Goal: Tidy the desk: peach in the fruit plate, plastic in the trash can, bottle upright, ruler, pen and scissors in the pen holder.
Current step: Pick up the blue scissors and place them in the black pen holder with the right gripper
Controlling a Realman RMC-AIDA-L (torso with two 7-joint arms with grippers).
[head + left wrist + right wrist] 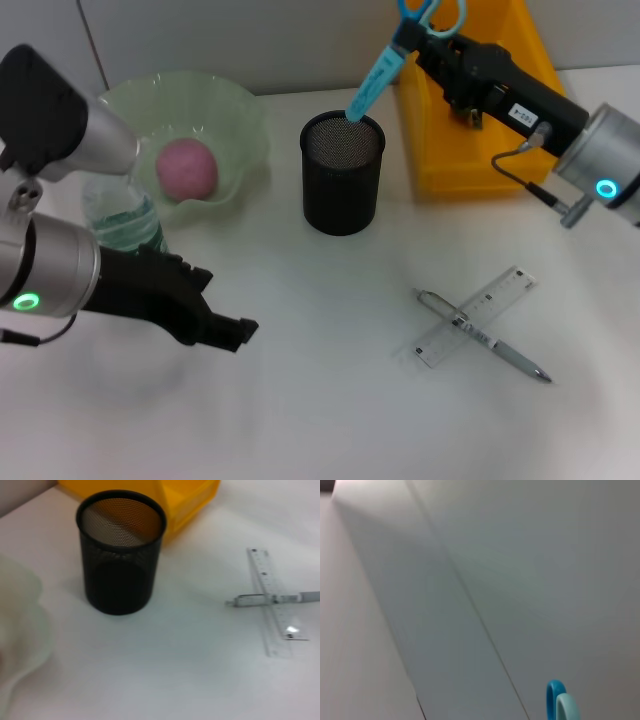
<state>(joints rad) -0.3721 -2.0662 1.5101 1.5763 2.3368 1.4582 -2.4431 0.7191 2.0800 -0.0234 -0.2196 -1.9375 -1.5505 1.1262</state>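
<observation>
Currently right gripper pinching scissors just below the handle loops, blade tip down at the rim of the pen holder, tilted, not yet dropped in. Looks like the insertion step. Scissors: stiff, light, sheathed blades; grip near the handles seems sound, keeps the tip free to enter. Worth straightening before release, else could catch the mesh rim or tip the light holder.

Left gripper hovering low over the table, fingers close together, holding nothing visible. Bottle upright behind the left arm, beside the fruit plate; peach already in the plate.

Still out: pen and ruler crossed on the table, pen on top. Ruler thin, flat, slick — hard to pinch off the surface; pen first, then ruler by an end. Yellow trash can just behind the holder, tight clearance for the right arm. White smooth tabletop, plain grey wall behind.
</observation>
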